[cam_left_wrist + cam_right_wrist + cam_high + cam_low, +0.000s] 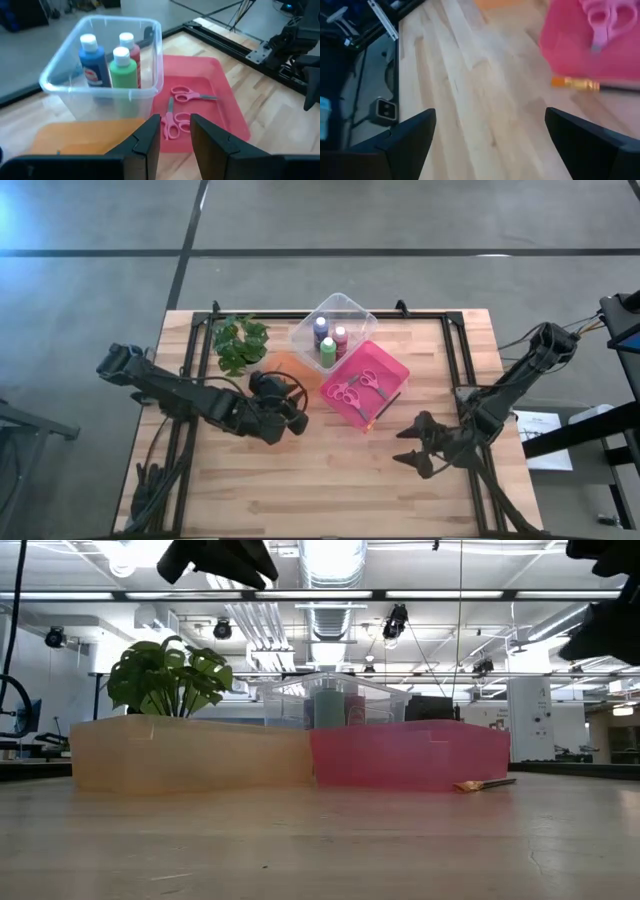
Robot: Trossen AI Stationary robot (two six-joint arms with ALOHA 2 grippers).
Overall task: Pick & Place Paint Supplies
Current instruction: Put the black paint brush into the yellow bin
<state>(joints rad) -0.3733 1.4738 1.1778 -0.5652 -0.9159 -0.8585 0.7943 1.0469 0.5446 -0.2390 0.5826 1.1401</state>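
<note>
Three pink-handled scissors are seen lying flat in the pink tray, blades pointing roughly along its length. A thin paintbrush lies on the wood along the tray's outer edge, apparently just beside it. Three white-capped bottles, blue, green and red, stand upright in the clear tub behind the tray. The left gripper is held above the orange tray, fingers slightly parted, empty. The right gripper is spread wide over bare wood near the pink tray, empty.
</note>
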